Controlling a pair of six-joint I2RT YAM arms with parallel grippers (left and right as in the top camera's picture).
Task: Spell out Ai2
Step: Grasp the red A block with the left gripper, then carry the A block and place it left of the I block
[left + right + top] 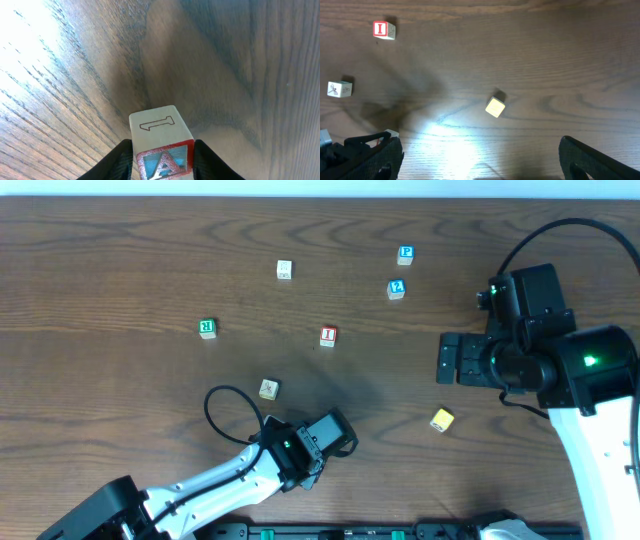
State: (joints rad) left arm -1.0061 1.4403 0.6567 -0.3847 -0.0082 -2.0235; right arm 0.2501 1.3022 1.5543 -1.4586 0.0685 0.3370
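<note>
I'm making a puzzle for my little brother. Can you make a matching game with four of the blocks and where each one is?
Things:
1. A block
2. I block
3. yellow block
4. green block

Places:
a. farthest left in the overhead view
b. gripped in the left end effector
c. closest to the open right end effector
d. lying free near the middle of the table

Pairs: 1-b, 2-d, 3-c, 4-a
</note>
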